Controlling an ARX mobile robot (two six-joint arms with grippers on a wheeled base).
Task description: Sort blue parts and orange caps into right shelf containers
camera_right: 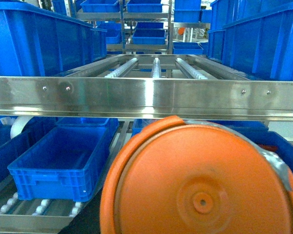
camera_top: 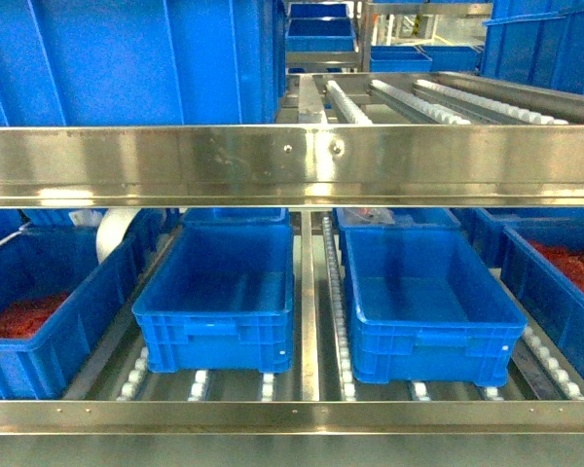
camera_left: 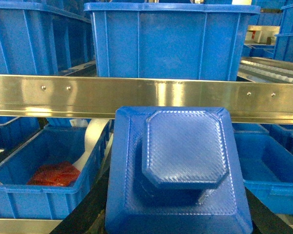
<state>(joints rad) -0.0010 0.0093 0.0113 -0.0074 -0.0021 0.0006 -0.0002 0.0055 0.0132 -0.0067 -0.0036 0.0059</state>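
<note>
A blue part (camera_left: 178, 165), a square block with an octagonal raised top, fills the left wrist view; my left gripper (camera_left: 178, 217) is shut on it, with dark fingers showing at both lower sides. An orange cap (camera_right: 200, 185), round with a small centre hole, fills the right wrist view, and my right gripper (camera_right: 200, 214) is shut on it, jaws hidden behind it. Both are held in front of the shelf. Two empty blue containers (camera_top: 214, 341) (camera_top: 433, 350) sit side by side on the lower shelf rollers. Neither gripper shows in the head view.
A steel shelf rail (camera_top: 292, 161) crosses in front, above the lower level. A crate at far left (camera_top: 39, 365) and one at far right (camera_top: 550, 302) hold red-orange pieces. A white roll (camera_left: 93, 136) stands beside the left crate. Large blue crates (camera_left: 171, 44) sit on the upper shelf.
</note>
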